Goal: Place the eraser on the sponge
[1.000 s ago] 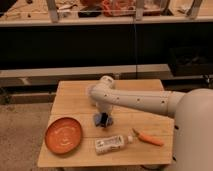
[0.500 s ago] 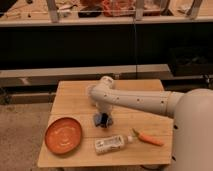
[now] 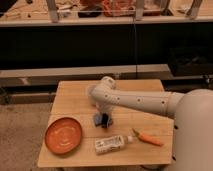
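Robot arm's end effector [image 3: 104, 120] low over a wooden worktop [image 3: 75, 95], fingers together on what looks like a small black oblong eraser [image 3: 105, 121].
Nothing has visibly shifted in the last second. The eraser touches the flat blue-grey wavy-edged sponge [image 3: 97, 119] just beside the end effector, apparently set down but not released.

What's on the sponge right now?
Gripper sits at the sponge's right edge, shut on a dark block, likely the eraser. The arm covers whether it rests on the sponge.
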You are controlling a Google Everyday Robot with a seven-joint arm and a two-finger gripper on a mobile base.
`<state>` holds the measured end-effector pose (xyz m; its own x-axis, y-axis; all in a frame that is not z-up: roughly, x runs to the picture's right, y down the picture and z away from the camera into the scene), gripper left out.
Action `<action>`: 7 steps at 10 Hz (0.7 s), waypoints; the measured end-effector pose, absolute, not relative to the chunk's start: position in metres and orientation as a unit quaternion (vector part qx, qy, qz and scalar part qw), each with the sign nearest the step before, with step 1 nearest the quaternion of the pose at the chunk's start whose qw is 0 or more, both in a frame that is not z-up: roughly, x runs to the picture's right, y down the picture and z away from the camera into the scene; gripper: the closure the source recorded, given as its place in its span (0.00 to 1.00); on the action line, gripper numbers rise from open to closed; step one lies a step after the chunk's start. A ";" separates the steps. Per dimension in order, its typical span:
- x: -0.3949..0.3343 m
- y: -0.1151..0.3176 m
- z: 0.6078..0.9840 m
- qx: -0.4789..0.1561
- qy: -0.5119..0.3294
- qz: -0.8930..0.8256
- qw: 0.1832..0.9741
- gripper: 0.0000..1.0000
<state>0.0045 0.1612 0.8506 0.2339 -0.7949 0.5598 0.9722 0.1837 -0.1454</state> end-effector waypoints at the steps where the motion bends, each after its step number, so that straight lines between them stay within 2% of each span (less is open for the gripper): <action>1: 0.004 0.161 0.851 -0.242 -0.184 -0.594 0.745 0.94; 7: 0.002 0.165 0.851 -0.241 -0.194 -0.608 0.731 0.94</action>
<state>0.0022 0.1650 0.8511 0.1857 -0.7953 0.5771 0.9826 0.1448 -0.1166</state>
